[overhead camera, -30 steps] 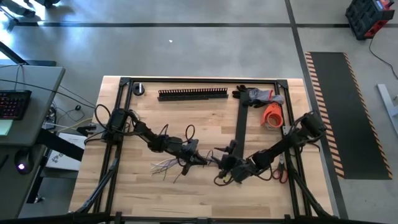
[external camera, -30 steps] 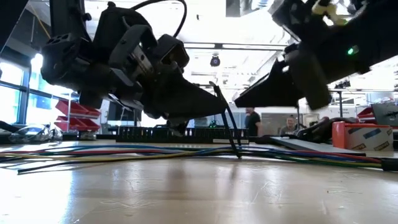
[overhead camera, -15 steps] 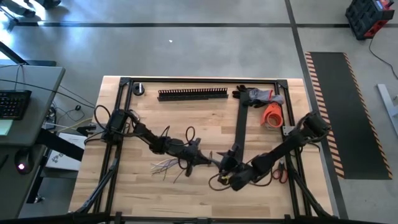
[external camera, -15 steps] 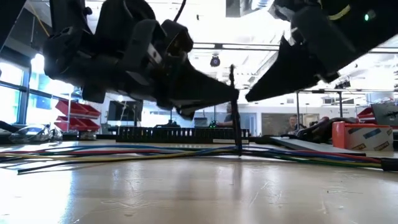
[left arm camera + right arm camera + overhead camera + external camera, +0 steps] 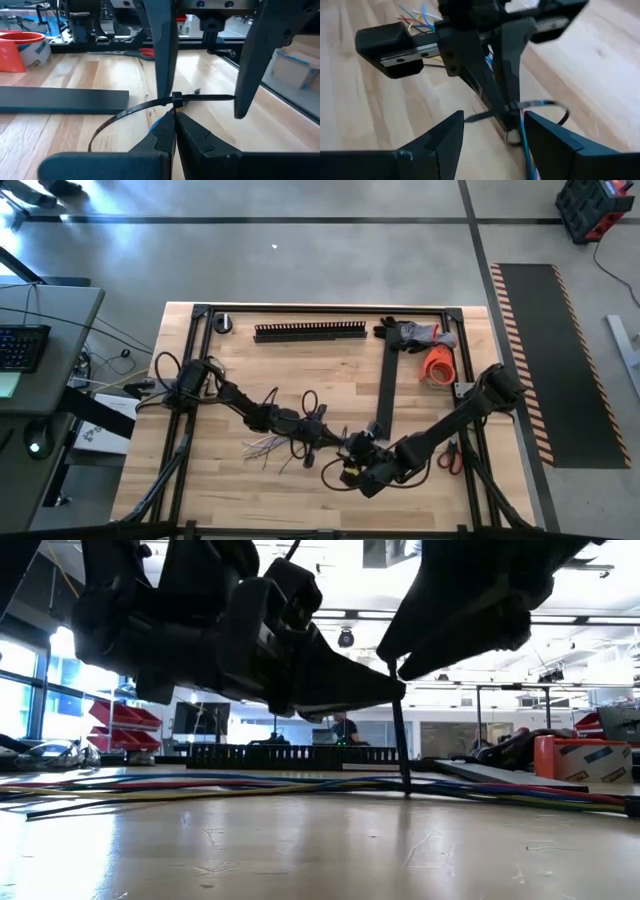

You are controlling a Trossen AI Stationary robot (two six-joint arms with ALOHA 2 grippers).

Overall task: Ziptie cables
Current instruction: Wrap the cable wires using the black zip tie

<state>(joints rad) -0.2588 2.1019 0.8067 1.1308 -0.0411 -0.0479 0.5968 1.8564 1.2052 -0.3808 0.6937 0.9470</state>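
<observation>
Compared with one second ago, the right end effector [image 5: 352, 465] has moved further toward the left arm and the front edge of the tabletop [image 5: 240, 365], and the left end effector [image 5: 335, 446] has reached a little further toward it, so the two now meet near the middle of the tabletop. The left end effector is closed on a black zip tie [image 5: 176, 99], pinching it near its small square head. The tie's tail curves away in a loop over the wood. The right end effector has its fingers [image 5: 445, 137] apart, one on each side of the left one's tip, and they hold nothing that I can see.

The cables [image 5: 180, 783] lie flat on the tabletop. Their long axis runs left to right across the tabletop, from the frayed ends [image 5: 262, 446] under the left arm toward the right arm. In the low view the zip tie [image 5: 398, 740] stands almost upright above the bundle.
</observation>
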